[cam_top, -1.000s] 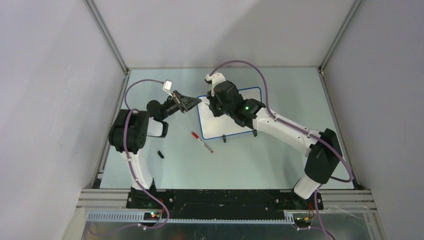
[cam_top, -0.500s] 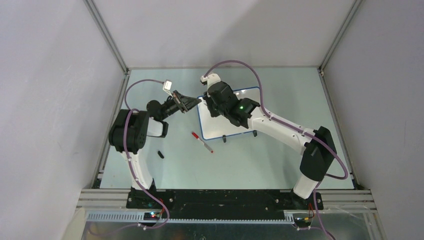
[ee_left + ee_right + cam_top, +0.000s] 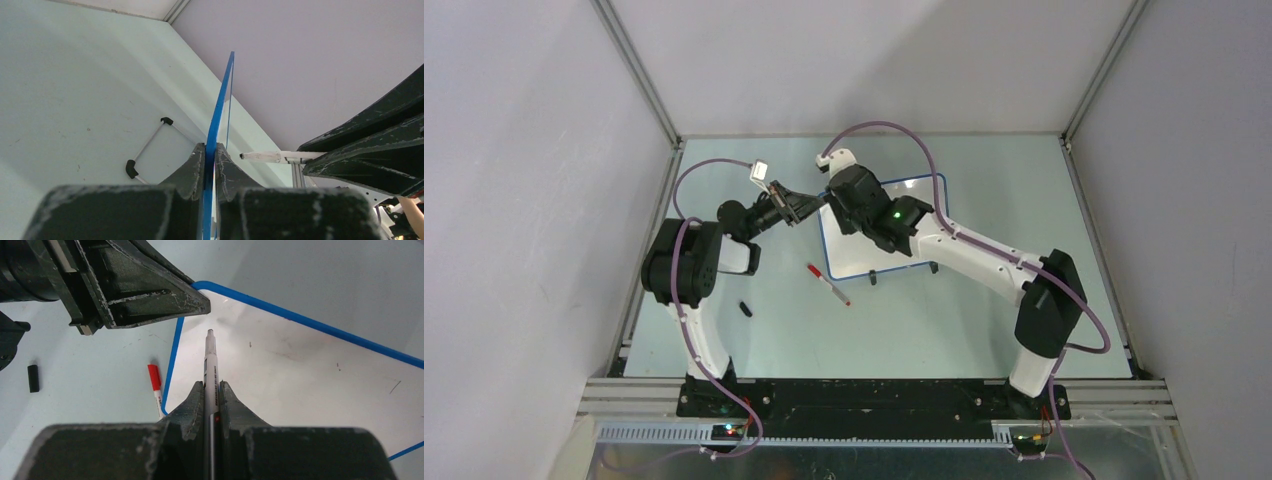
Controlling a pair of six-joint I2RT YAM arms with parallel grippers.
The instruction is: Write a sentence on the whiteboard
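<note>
The whiteboard point(image 3: 852, 256) lies mid-table, white with a thin blue rim point(image 3: 220, 102). My left gripper point(image 3: 810, 207) is shut on the rim at the board's far left corner, both fingers pressed against the blue edge point(image 3: 210, 150). My right gripper point(image 3: 211, 386) is shut on a white marker point(image 3: 210, 359) with its dark tip bared. The tip points at the board surface point(image 3: 305, 375) just inside that corner, close to the left gripper's fingers point(image 3: 165, 302). In the left wrist view the marker point(image 3: 265, 157) reaches in from the right. No sentence shows on the visible part of the board.
A red-capped marker point(image 3: 828, 283) lies on the table just off the board's left edge point(image 3: 155, 385). A small black cap point(image 3: 745, 308) lies nearer the left arm's base. The board's black-tipped wire feet point(image 3: 873, 279) stick out at its near side. Grey walls enclose the table.
My right arm has moved the marker only slightly, near the board's far left corner. The left gripper has stayed on the rim.
</note>
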